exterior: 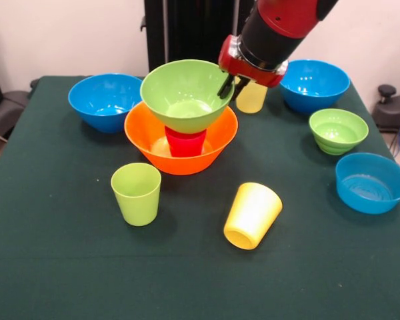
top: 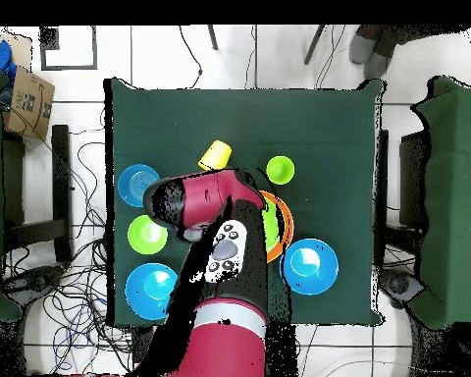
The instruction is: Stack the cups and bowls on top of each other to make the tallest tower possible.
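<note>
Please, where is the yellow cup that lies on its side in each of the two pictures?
Front view: the tipped yellow cup lies low and right of centre, its closed base toward the camera.
Overhead view: the same cup lies in the upper middle of the table.
Shared landmark: the upright lime green cup stands beside it, left in the front view, right in the overhead view.

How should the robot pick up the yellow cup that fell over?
The yellow cup lies on its side, its closed base facing the front camera. Probably best to come straight down and close the jaws across its tapered wall near the middle, since no rim faces upward to pinch.
</note>
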You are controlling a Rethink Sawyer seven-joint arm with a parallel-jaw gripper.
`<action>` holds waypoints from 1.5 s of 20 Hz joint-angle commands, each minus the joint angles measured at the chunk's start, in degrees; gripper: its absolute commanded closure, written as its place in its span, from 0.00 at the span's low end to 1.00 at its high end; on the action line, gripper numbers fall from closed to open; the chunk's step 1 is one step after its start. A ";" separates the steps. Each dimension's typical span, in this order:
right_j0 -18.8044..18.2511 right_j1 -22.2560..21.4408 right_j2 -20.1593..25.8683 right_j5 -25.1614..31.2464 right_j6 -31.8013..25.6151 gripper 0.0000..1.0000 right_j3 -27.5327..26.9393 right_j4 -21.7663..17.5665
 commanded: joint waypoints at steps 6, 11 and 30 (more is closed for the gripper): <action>1.18 1.99 1.97 0.58 5.77 1.00 -0.38 -0.02; 1.47 2.13 1.55 -0.41 6.03 1.00 -0.13 -0.18; 1.54 2.27 1.48 -1.74 5.90 1.00 0.00 0.69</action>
